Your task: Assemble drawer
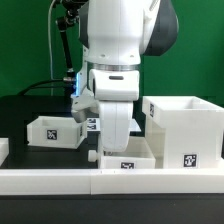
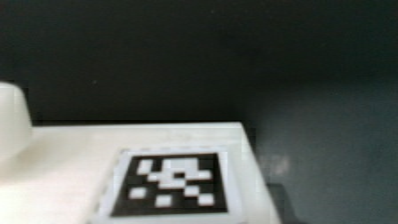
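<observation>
The tall boxy housing (image 1: 186, 128) stands at the exterior view's right, open side up, with a tag on its front. One shallow tray (image 1: 55, 130) with a tag lies at the exterior view's left. The second tray (image 1: 143, 158) lies in the middle, just behind the front rail, with its tag facing forward. My gripper (image 1: 119, 143) hangs straight down onto this tray, and its fingertips are hidden behind the hand and the tray wall. The wrist view shows a white tagged face (image 2: 173, 183) very close. No fingers show there.
A long low white rail (image 1: 60, 181) runs along the front of the black table. The marker board (image 1: 91, 123) lies behind my gripper, partly hidden. A rounded white part (image 2: 9, 120) shows at the wrist view's edge. A green wall stands behind.
</observation>
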`<move>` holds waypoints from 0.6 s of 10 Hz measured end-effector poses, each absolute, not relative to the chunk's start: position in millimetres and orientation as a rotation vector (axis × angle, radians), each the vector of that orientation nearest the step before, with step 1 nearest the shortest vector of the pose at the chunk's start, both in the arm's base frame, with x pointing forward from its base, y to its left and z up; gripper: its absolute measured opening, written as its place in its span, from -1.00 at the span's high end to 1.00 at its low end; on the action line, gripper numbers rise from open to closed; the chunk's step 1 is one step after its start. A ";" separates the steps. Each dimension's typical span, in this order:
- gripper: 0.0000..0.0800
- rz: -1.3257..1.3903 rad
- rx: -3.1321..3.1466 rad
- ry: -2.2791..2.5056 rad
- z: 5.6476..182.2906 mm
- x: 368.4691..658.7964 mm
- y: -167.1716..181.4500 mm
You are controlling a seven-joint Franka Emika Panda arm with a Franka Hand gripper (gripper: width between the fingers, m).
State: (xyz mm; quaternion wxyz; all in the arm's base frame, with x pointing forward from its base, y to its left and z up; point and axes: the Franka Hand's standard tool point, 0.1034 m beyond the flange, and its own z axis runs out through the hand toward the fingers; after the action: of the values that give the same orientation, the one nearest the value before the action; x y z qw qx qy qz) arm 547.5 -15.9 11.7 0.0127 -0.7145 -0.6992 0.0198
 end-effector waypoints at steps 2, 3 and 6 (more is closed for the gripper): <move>0.90 0.060 -2.221 -2.185 12.2 548.1 -15.3; 0.90 0.057 -2.218 -2.190 12.6 548.0 -16.0; 0.90 0.038 -2.230 -2.193 11.3 546.1 -17.3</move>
State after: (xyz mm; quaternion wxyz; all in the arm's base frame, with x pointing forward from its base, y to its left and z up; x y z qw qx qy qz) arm 546.1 -17.3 11.3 0.0069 -0.7128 -0.7012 0.0121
